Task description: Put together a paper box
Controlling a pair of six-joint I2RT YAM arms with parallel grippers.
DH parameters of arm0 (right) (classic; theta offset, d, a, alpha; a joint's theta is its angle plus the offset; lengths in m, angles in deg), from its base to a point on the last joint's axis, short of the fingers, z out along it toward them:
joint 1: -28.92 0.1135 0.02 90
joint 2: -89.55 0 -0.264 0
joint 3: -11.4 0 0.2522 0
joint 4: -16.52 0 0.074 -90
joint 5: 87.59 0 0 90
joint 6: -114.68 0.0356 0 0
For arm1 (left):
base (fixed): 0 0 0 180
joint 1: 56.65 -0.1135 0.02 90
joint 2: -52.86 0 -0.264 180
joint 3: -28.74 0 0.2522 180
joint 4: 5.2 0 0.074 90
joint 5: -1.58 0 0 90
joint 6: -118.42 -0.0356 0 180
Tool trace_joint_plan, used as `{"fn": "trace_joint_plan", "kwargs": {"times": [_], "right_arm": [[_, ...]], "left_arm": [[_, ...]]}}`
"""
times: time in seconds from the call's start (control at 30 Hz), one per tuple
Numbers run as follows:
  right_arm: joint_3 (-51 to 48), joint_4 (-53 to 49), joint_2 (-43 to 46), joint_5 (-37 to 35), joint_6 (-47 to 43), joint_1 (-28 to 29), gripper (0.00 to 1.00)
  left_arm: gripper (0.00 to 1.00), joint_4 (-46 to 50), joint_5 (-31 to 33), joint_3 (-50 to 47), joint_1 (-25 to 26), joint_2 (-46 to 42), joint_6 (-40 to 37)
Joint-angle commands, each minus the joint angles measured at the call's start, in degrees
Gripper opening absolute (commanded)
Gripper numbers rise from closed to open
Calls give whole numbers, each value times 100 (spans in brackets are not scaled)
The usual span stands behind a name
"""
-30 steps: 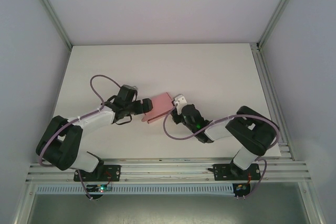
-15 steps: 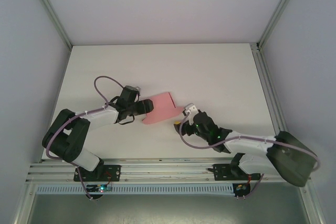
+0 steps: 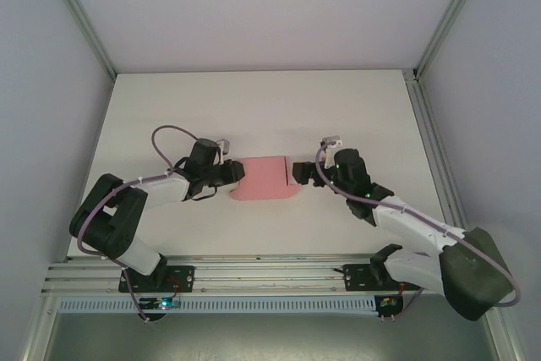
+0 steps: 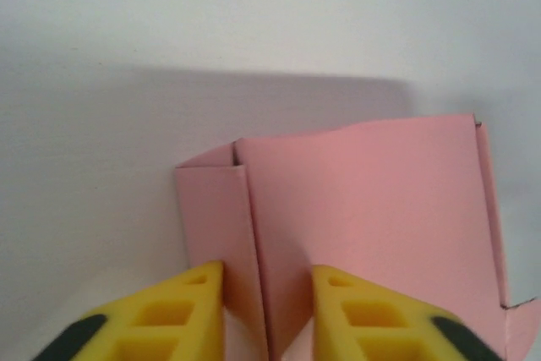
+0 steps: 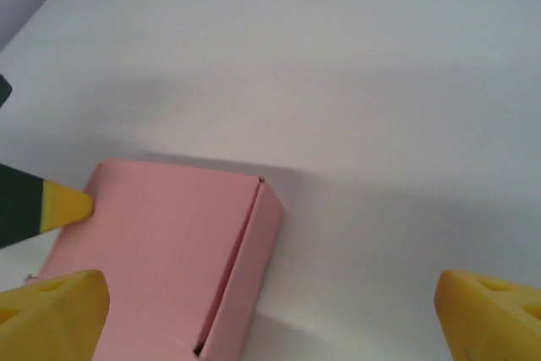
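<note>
Seen from above, two robot arms reached in from the near edge of a flat white table (image 3: 338, 107). Between them at mid-table lay a small, flat pink paper box (image 3: 264, 177) of thin card, its long side running left to right.

The likeliest trouble, as a judgement, came from the box being pinched at one end alone. A pull or lift by the left arm could crease the soft card, or drag the box across the smooth table instead of shaping it. At that end a narrow side panel lay folded beside the main face, and squeezing there might flatten it the wrong way. At the right end, a side wall stood slightly ajar, with a small dark gap at its near corner. If the right arm advanced off-line, a finger could catch that loose edge and spring it open, or shove the box out of the other grip.

The left gripper (image 3: 239, 173) was narrowed and clenched on the box's left end. In its wrist camera, its yellow fingers (image 4: 182, 319) sat on either side of a fold of pink card, and the rest of the box stretched away beyond them.

The right gripper (image 3: 296, 173) was spread wide and held nothing. It hovered just beside the box's right end. In its wrist camera, its yellow fingertips (image 5: 51, 314) sat far apart. The box lay ahead of one of them, and whether that tip brushed the card could not be told. Bare table lay beyond.
</note>
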Motion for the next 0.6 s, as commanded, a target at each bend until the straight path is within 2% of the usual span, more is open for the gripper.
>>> {"fn": "trace_joint_plan", "kwargs": {"times": [0.0, 0.03, 0.27, 0.4, 0.57], "right_arm": [[326, -412, -352, 1403, 650, -208, 98], [417, -434, -491, 1673, 720, -246, 98], [908, -848, -1489, 2644, 1065, -346, 92], [959, -504, -2011, 2987, 1441, -330, 90], [1005, 43, -2587, 3349, 1768, -246, 87]], "left_arm": [[22, -614, -473, -235, -172, 95, 194], [18, -801, -607, -294, -233, 138, 270], [10, -1934, -1173, -835, -606, 344, 815], [8, -2396, -1259, -1040, -735, 360, 1040], [6, -2435, -1179, -1066, -743, 367, 1070]]}}
